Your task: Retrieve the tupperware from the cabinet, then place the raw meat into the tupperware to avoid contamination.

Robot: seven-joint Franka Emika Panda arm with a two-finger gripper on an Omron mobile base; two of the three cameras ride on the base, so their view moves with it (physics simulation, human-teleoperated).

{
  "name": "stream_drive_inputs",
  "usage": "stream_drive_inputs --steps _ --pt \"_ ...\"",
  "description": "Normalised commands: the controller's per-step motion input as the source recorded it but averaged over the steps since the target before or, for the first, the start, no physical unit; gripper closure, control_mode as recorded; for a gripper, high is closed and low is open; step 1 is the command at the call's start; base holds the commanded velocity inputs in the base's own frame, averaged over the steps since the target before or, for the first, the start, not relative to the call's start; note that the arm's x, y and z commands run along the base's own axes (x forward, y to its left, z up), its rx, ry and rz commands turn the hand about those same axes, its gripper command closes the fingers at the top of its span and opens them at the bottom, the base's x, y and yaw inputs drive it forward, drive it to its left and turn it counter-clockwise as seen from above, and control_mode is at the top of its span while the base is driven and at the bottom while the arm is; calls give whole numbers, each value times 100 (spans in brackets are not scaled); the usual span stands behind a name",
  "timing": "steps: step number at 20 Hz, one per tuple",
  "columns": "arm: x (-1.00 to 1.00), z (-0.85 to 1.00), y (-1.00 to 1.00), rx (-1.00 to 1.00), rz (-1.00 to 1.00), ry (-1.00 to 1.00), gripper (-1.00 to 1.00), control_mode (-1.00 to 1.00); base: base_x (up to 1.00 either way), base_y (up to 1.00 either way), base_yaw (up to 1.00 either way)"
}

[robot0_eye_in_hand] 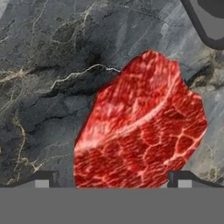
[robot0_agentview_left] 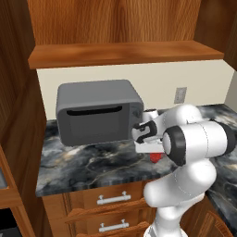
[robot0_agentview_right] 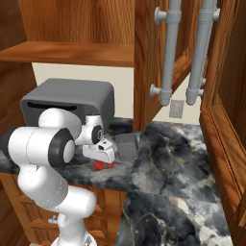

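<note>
The raw meat (robot0_eye_in_hand: 140, 127), a bright red marbled lump, lies on the dark marble counter and also shows as the raw meat (robot0_agentview_right: 101, 166) and the raw meat (robot0_agentview_left: 156, 157). My gripper (robot0_agentview_right: 104, 156) hangs open just above it, pointing down. In the hand view the gripper (robot0_eye_in_hand: 113, 180) has one dark fingertip (robot0_eye_in_hand: 43, 179) on either side of the lump, not touching it. The tupperware (robot0_agentview_right: 126, 145), a small grey open tub, stands on the counter just right of the meat; its corner is the tupperware (robot0_eye_in_hand: 210, 22). The cabinet (robot0_agentview_right: 144, 57) stands open above.
A big grey microwave (robot0_agentview_left: 97, 111) sits on the counter (robot0_agentview_left: 92, 166) left of the hand. The open cabinet doors with long silver handles (robot0_agentview_right: 169, 53) hang over the counter's right part. Drawers (robot0_agentview_left: 113, 199) lie below the counter edge. A wall outlet (robot0_agentview_right: 176, 108) is behind.
</note>
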Motion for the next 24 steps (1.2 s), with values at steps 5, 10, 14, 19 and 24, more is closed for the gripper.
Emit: stream_drive_inputs --steps 5,10,14,19,24 --pt "-29 4 -4 1 -12 0 -100 -100 0 0 0" --pt "-2 0 0 0 -2 0 -100 -100 0 0 0" --pt "0 0 0 0 -3 0 -100 -100 0 0 0" --pt "0 -11 0 0 -5 1 -100 -100 0 0 0" --pt "0 -20 0 0 -5 1 -100 -100 0 0 0"
